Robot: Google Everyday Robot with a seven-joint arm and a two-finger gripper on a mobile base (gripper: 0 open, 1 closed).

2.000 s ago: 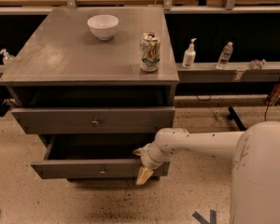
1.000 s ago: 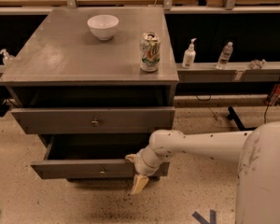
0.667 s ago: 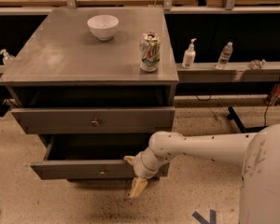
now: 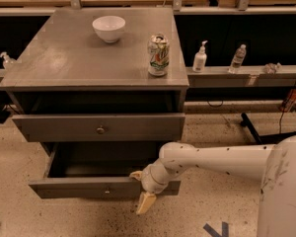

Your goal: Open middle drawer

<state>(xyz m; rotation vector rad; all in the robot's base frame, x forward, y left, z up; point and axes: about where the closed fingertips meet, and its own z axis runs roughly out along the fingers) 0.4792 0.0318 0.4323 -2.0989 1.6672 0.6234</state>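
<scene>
Cabinet point(image 4: 54, 68) fills centre frame, grey, flat top. On top: white bowl point(image 4: 108, 27) toward the back, soda can point(image 4: 158, 55) near the right edge, well apart from each other.

Arm point(image 4: 222, 163) reaches in from the robot body at lower right, running left toward the cabinet's lower front.

Top drawer point(image 4: 59, 127) juts a little past the cabinet face, silver knob at centre. Middle drawer point(image 4: 64, 186) sits below it and is pulled well out: dark open cavity visible above its front panel, small dull knob at panel centre. No lower drawer visible in this view.

Gripper point(image 4: 141, 190) is at the right part of the middle drawer's front. One tan finger hooks over the panel's top edge, the other hangs down in front of the panel and below it. Jaws are spread, straddling the panel, not clamped on anything I can make out. It's well to the right of the knob, not on it.

Step, my read: the pull is still under way, the drawer is still coming out. This is mid-pull, not the release.

Next move calls for: keep the upper finger behind the panel edge and pull the drawer further out. Only after that retract up and to the right, away from the top drawer's overhang.
</scene>
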